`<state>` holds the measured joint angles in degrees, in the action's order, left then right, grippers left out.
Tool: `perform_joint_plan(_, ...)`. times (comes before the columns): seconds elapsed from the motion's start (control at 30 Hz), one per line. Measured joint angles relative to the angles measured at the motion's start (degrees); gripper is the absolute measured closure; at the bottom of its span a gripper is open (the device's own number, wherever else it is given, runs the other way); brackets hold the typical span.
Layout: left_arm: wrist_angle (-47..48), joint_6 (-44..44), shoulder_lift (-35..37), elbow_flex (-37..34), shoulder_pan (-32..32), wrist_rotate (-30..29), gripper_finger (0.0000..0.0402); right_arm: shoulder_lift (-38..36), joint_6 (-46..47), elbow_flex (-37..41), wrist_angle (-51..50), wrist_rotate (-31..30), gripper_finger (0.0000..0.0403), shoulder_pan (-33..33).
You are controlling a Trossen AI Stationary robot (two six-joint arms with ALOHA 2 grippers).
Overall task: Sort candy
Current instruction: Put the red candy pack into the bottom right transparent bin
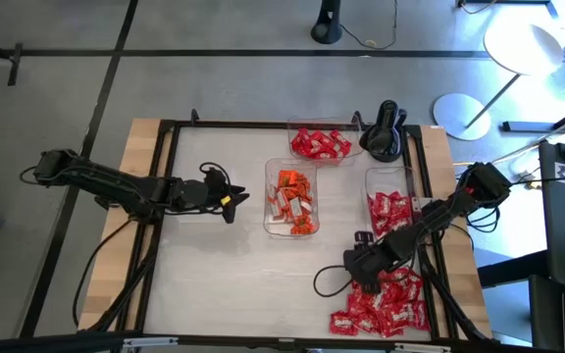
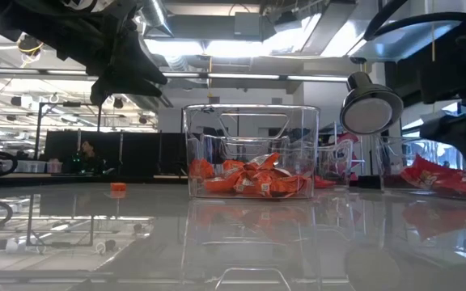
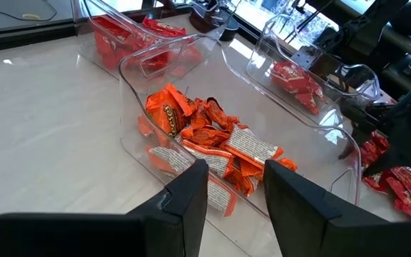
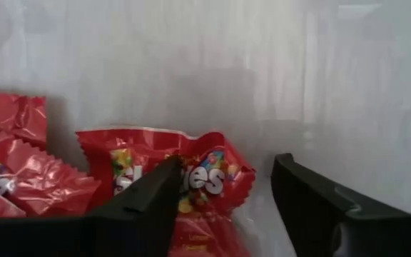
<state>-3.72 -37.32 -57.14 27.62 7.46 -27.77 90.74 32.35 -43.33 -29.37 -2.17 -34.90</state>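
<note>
Loose red candy (image 1: 385,306) lies in a pile at the table's near right corner. My right gripper (image 1: 359,275) points down at the pile's far left edge, open, fingers astride the edge of a red packet with white letters (image 4: 205,175). Orange candy (image 1: 292,201) fills the clear middle tray (image 1: 268,196). Red candy with white marks lies in the far tray (image 1: 320,144) and in the right tray (image 1: 388,211). My left gripper (image 1: 233,201) hangs open and empty above the table, left of the middle tray (image 3: 130,78). My right gripper comes down from above on the red packet's edge (image 4: 191,171). One finger (image 4: 155,196) stands over that edge and the other (image 4: 312,196) over bare table. Whether either finger touches the packet I cannot tell.
A black stand (image 1: 383,132) sits at the far right between the trays. Black frame rails (image 1: 160,196) run along the table's edges. Bare white table (image 1: 224,284) lies open at the near left and middle.
</note>
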Motion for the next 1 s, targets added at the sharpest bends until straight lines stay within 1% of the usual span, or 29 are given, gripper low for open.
perform_joint_plan(0.27,-0.01,-0.10,0.00,0.00,0.00,0.00,0.0274,0.07,0.19,0.07,0.16,-0.09,0.0336,0.00)
perform_joint_plan(0.4,-0.01,-0.15,-0.01,0.00,0.00,0.00,0.0274,0.05,-0.79,-0.61,-1.01,-0.41,0.0388,0.00)
perform_joint_plan(0.47,-0.01,-0.22,0.00,0.00,0.00,0.00,0.0274,0.04,-1.40,-2.22,-2.52,-1.05,0.0397,-0.02)
perform_joint_plan(0.53,-0.01,-0.58,0.00,0.00,0.00,0.02,0.0274,-0.02,-2.87,-4.94,-6.10,-3.11,0.0396,0.00)
perform_joint_plan(0.63,-0.07,-1.15,-0.02,0.00,0.00,0.04,0.0274,-2.24,-5.79,-11.66,-13.00,-8.02,0.0398,0.07)
perform_joint_plan(0.73,-0.18,-1.27,0.00,0.00,0.00,0.04,0.0274,-5.29,-7.48,-17.67,-22.50,-14.42,0.0401,0.07)
perform_joint_plan(0.87,-0.20,-1.27,0.00,0.00,0.00,0.04,0.0274,-11.98,-6.94,-23.12,-31.61,-23.45,0.0402,0.62)
perform_joint_plan(1.0,-0.18,-1.27,0.00,0.00,0.01,0.04,0.0274,-19.59,-0.94,-23.13,-38.33,-27.39,0.0402,3.20)
